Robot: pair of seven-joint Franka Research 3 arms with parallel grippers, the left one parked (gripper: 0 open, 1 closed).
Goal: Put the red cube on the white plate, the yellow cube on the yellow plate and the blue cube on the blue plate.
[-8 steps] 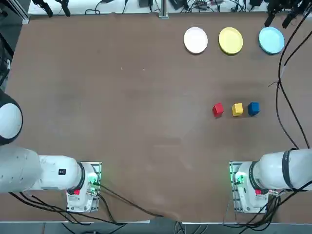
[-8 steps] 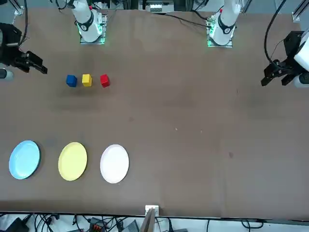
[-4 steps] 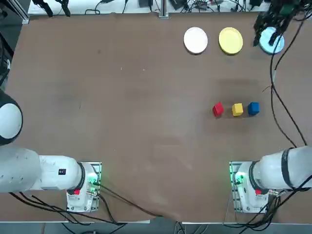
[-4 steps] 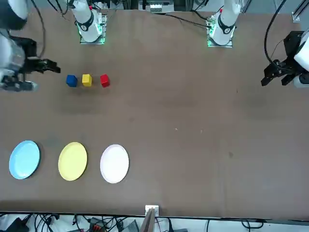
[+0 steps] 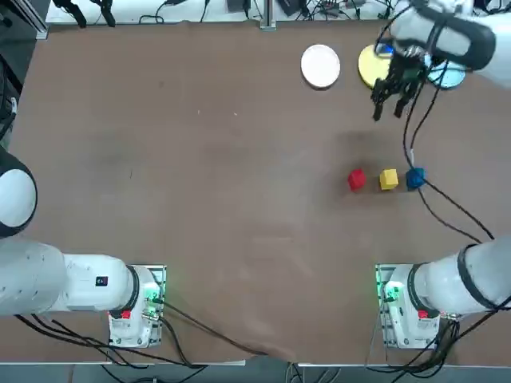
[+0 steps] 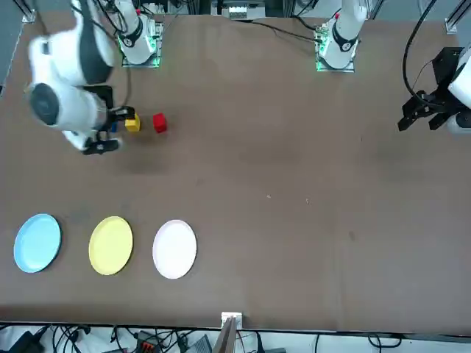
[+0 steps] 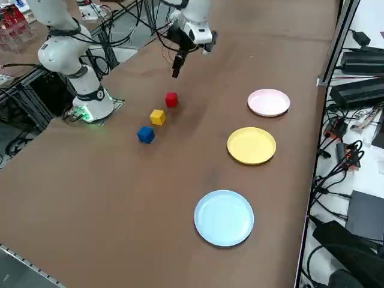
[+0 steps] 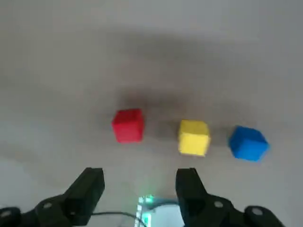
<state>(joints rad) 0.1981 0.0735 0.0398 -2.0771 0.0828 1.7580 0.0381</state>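
Three cubes lie in a row on the brown table: the red cube [image 5: 357, 179] [image 8: 128, 125], the yellow cube [image 5: 389, 179] [image 8: 193, 137] and the blue cube [image 5: 415, 178] [image 8: 248, 143]. Near the far edge lie the white plate [image 5: 320, 65], the yellow plate [image 5: 369, 67] and the blue plate [image 5: 449, 77]; my arm partly covers the last two in the top view. My right gripper [image 5: 388, 109] [image 8: 139, 185] hangs open and empty above the table, between the plates and the cubes. In the front view the gripper hides most of the blue cube.
A black cable [image 5: 435, 203] from my right arm trails past the blue cube toward the arm's base [image 5: 399, 302]. Cables and boxes [image 7: 360, 90] line the table's far edge beyond the plates. Bare table stretches left of the cubes.
My right arm has swung in from the table's far right corner, past the blue plate, to above the space between plates and cubes. The cubes and plates have not moved.
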